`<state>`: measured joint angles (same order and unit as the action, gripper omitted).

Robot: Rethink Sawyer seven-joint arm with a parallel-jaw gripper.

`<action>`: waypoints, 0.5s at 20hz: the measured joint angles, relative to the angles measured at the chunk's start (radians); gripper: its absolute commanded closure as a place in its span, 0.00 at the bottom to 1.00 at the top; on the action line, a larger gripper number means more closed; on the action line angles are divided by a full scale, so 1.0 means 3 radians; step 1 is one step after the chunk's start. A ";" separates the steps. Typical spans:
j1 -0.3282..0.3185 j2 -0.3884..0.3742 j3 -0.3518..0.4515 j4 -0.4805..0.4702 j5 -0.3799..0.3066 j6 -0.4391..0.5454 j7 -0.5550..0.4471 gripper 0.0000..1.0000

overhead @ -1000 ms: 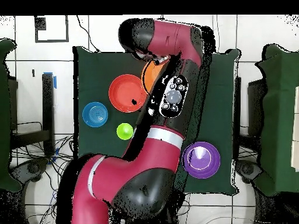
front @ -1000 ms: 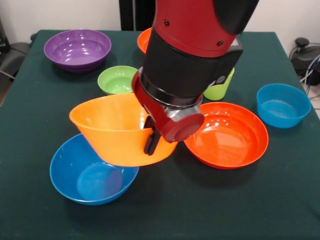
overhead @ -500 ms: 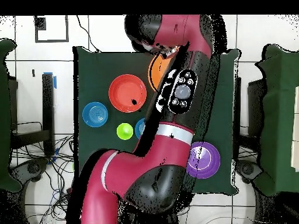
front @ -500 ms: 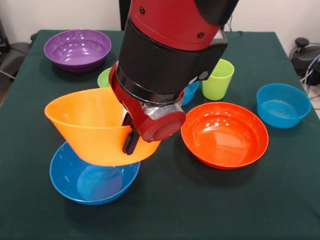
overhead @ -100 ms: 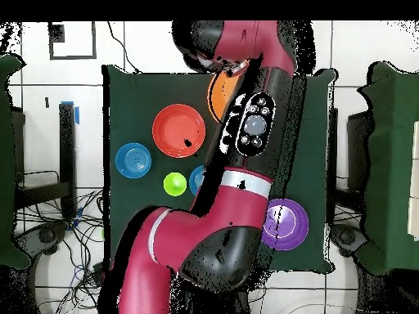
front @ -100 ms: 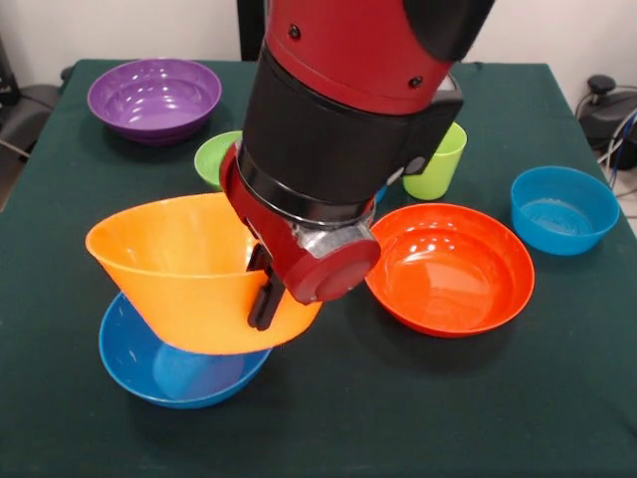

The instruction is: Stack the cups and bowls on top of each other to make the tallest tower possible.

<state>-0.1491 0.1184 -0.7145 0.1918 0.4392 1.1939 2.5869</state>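
I have the big orange bowl (front @ -100 ms: pixel 189 274) pinched by its rim in the gripper (front @ -100 ms: pixel 264 299), tilted just above the blue bowl (front @ -100 ms: pixel 169 368), so stack 1 is barely begun; red-orange bowl (front @ -100 ms: pixel 450 267), purple bowl (front @ -100 ms: pixel 153 98), cup (front @ -100 ms: pixel 438 164) wait loose

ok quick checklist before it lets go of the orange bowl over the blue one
1. Grip: gripper is clamped on the wall of the orange bowl: ok.
2. Target below: the blue bowl sits upright under the orange one: ok.
3. Level: the orange bowl is tilted, its gripper side higher: not ok.
4. Contact: whether the orange bowl's base already rests inside the blue bowl: cannot tell.
5. Neighbours: the red-orange bowl lies apart from the blue bowl: ok.
6. Centring: the overhead view hides the blue bowl under the arm: cannot tell.
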 measured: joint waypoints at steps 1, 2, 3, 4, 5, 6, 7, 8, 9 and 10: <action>-0.0001 0.0035 -0.0018 -0.0030 0.0019 0.0000 0.0000 1.00; -0.0001 0.0049 -0.0026 -0.0039 0.0021 0.0000 0.0000 1.00; -0.0001 0.0063 -0.0034 -0.0048 0.0024 0.0000 0.0000 1.00; -0.0001 0.0077 -0.0043 -0.0057 0.0027 0.0000 0.0000 1.00; -0.0001 0.0091 -0.0051 -0.0066 0.0030 0.0000 0.0000 1.00; -0.0001 0.0095 -0.0054 -0.0068 0.0030 0.0000 0.0000 1.00; -0.0001 0.0116 -0.0069 -0.0075 0.0031 0.0000 0.0000 1.00; -0.0001 0.0137 -0.0085 -0.0082 0.0031 0.0000 0.0000 1.00; -0.0002 0.0157 -0.0101 -0.0089 0.0032 0.0000 0.0000 1.00; -0.0002 0.0166 -0.0111 -0.0091 0.0032 0.0000 0.0000 1.00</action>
<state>-0.1497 0.1682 -0.7478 0.1646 0.4487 1.1939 2.5869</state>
